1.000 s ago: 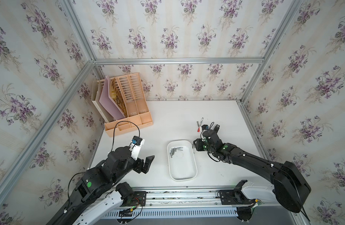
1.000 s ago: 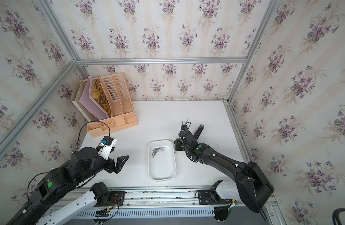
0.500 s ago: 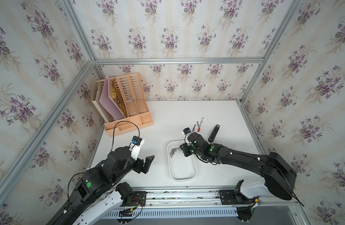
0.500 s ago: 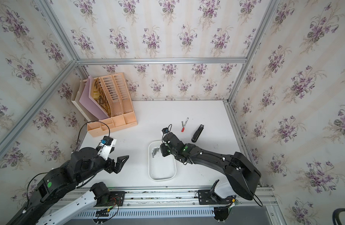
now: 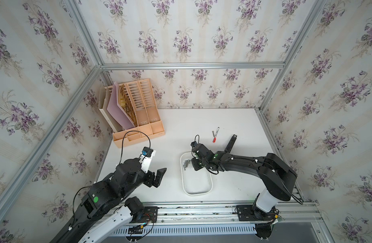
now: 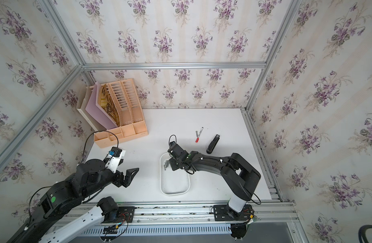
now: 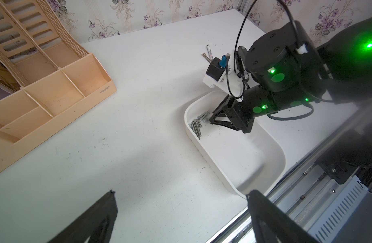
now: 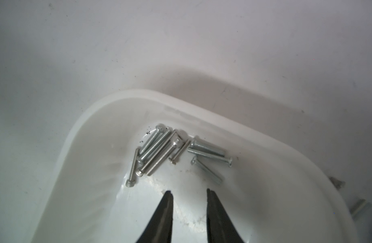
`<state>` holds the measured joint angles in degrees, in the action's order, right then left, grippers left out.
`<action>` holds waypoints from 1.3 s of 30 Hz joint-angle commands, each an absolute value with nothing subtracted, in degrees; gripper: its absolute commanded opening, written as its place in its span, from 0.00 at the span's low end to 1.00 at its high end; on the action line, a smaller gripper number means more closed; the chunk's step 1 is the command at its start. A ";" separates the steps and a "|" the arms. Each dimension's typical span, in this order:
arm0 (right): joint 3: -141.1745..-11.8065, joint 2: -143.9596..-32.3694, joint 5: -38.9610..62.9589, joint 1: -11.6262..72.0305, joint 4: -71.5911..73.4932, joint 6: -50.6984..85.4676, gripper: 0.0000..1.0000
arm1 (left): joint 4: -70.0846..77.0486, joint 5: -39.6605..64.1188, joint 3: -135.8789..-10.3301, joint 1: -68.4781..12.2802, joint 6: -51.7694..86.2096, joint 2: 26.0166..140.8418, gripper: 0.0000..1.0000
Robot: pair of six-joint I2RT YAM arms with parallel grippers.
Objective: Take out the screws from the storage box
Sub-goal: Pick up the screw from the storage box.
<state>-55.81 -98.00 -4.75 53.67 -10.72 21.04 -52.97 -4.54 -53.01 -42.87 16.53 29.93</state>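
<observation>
You have the right gripper [image 8: 189,190] lowered into the far end of the storage box [image 5: 197,182], with its two fingers a short way apart and nothing between them. The wrist view shows bare white floor in the gap. The fingertips point at the screws [image 8: 159,151] and stop just short of them, touching none. Whether the tips rest on the box floor cannot be told. The screws lie in a loose heap in the far corner of the box on the left arm's side. Most lie roughly parallel and against one another, and three are fanned out just beside the heap. In both top views they show as a small grey cluster [image 5: 186,164] close against the rim. The rest of the box floor is bare. One loose screw [image 5: 213,133] lies on the table [image 5: 201,117] outside the box, just beside the red-and-white marker [image 5: 216,134]. A black stapler [image 5: 231,143] lies near the marker, toward the right wall. The left gripper [image 7: 182,192] hangs above the table, well apart from the box on its left side. Its fingers are spread wide and hold nothing. The peach file organizer [image 5: 138,117] stands in the far left corner of the table, away from both arms.
</observation>
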 commanded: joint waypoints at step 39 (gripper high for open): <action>-58.34 -104.84 -0.40 50.01 -12.88 20.66 0.00 | -52.71 -5.19 -53.61 -42.86 16.64 29.00 0.99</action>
